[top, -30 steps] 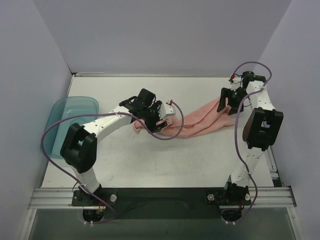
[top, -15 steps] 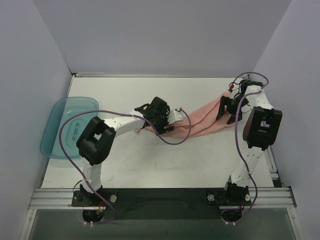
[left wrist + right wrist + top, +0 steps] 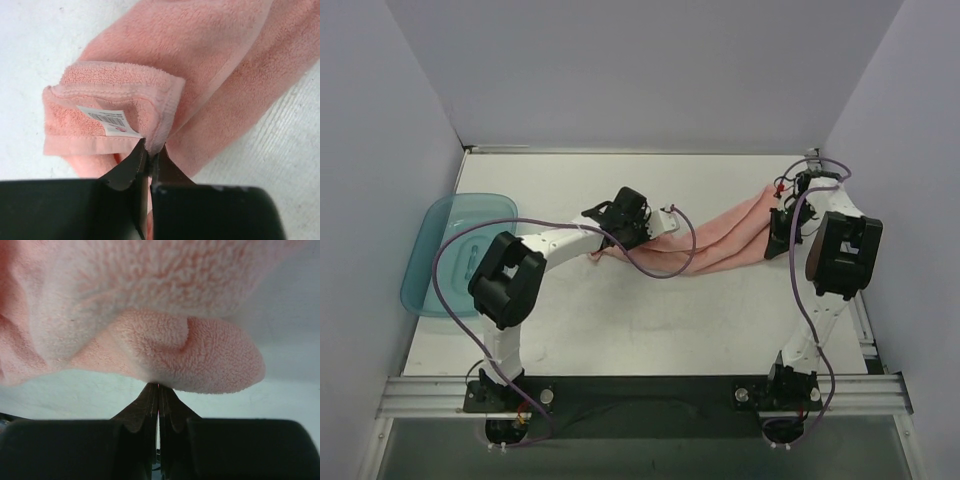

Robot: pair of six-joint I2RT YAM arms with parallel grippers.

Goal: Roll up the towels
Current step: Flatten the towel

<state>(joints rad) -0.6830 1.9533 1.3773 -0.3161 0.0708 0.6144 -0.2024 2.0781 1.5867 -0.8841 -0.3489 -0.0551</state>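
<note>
The salmon-pink towel (image 3: 720,235) lies bunched lengthwise in a long band across the table, from the middle to the far right. My left gripper (image 3: 612,243) is at its left end. In the left wrist view that gripper (image 3: 150,147) is shut on the hem of the folded-over towel (image 3: 200,60) corner, beside a white label (image 3: 107,120). My right gripper (image 3: 778,232) is at the towel's right end. The right wrist view shows the gripper (image 3: 158,386) closed tight, its tips nipping the lower edge of the fuzzy towel (image 3: 165,315).
A translucent teal tray (image 3: 440,250) sits at the table's left edge, apart from the towel. Pale walls enclose the table at the left, back and right. Purple cables loop off both arms.
Both grippers have gone from open to shut on the towel's ends. The left gripper moved in over the left end, and the towel lies much as before between the two.
</note>
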